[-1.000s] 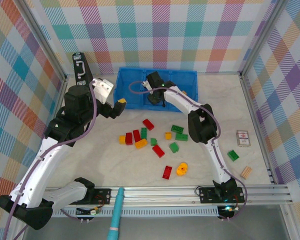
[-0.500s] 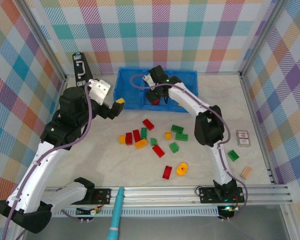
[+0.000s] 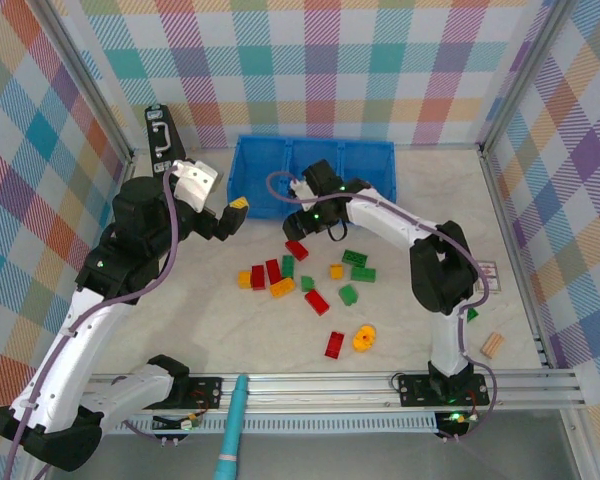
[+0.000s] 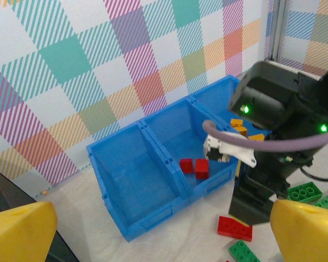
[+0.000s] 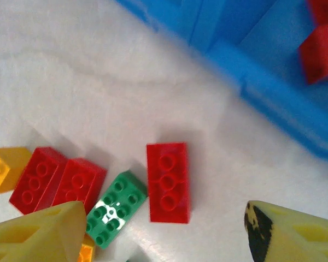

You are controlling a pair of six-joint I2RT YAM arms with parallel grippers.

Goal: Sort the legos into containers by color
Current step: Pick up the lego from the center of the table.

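The blue tray (image 3: pixel 255 180) stands at the back of the table. In the left wrist view its middle compartment holds two red bricks (image 4: pixel 194 166), and yellow-orange pieces (image 4: pixel 238 125) lie in the far one. Loose red, green and yellow-orange legos (image 3: pixel 280 275) are scattered in front of it. My right gripper (image 5: pixel 164 240) is open just off the tray's front wall, with a red brick (image 5: pixel 168 182) lying flat on the table just ahead of its fingertips. A green brick (image 5: pixel 116 207) lies beside that brick. My left gripper (image 4: pixel 164 240) hangs open and empty, left of the tray.
A black case (image 3: pixel 160 135) leans in the back left corner. A white card (image 3: pixel 486 277) and a wooden block (image 3: pixel 492 345) lie on the right. A round yellow-orange piece (image 3: pixel 362 339) sits near the front, and a teal tool (image 3: pixel 230 440) rests on the front rail.
My right gripper has drawn back from over the tray's middle compartment to the table in front of it, and its jaws have spread. The left arm has barely shifted.
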